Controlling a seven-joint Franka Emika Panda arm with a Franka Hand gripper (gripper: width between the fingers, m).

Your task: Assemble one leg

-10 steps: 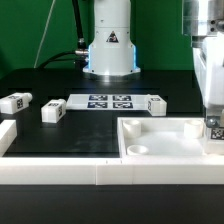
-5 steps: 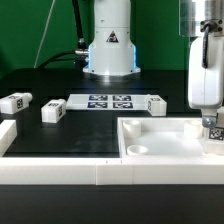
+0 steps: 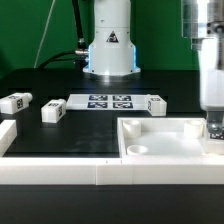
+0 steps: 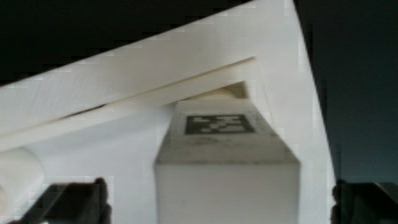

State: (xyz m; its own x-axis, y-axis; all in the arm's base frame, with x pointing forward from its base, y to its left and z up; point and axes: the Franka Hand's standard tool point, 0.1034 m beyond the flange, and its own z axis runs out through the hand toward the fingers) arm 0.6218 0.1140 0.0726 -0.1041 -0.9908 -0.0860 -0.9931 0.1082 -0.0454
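While tool (image 3: 214, 128) releases leg (image 4: 221, 150), hard against tray (image 3: 160, 146) far corner, tight walls.

tagged leg (image 4: 226, 160) between fingers (image 4: 75, 203), white tray (image 4: 107, 110)

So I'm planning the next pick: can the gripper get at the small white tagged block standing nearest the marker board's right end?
Probably yes. That small white block stands alone on the black table, open from above. The gripper is occupied at the large white tray-like piece, apparently around another leg.
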